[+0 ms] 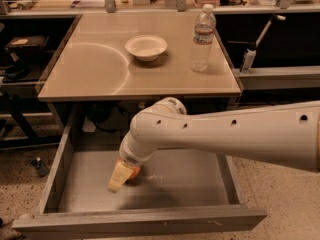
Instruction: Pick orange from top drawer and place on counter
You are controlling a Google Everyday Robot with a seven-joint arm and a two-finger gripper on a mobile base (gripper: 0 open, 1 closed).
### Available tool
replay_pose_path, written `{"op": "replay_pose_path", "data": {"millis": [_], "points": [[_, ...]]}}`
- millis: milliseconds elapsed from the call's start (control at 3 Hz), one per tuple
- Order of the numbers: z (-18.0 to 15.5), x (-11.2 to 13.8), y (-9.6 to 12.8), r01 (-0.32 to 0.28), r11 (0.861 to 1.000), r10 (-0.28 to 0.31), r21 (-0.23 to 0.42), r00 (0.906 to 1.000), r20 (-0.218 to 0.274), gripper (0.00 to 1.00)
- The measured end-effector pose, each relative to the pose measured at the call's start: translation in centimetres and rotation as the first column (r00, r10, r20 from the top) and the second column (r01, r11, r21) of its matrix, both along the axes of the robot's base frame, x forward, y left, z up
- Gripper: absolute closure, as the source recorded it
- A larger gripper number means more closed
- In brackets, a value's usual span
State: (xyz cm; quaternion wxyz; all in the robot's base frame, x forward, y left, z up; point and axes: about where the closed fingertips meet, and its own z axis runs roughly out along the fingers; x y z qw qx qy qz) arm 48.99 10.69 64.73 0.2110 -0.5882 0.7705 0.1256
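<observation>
One small round orange [133, 171], half hidden by the cream gripper [119, 177] in the grey top drawer [180, 185]; grip cannot be told; one white bowl [146, 47], one clear bottle [202, 39]

Glossy counter [165, 76]; matt grey top drawer [190, 181] holds smooth plastic-looking claw [122, 176].

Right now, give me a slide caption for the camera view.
Tool down in the open top drawer at the orange; bowl and water bottle stand on the counter.
</observation>
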Motion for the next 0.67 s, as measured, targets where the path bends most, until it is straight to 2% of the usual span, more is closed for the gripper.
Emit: {"op": "replay_pose_path", "data": {"millis": [667], "points": [[-1.94,-0.33,2.24,-0.027,0.999,0.028,0.028,0.9996,-0.011,0.00]]}}
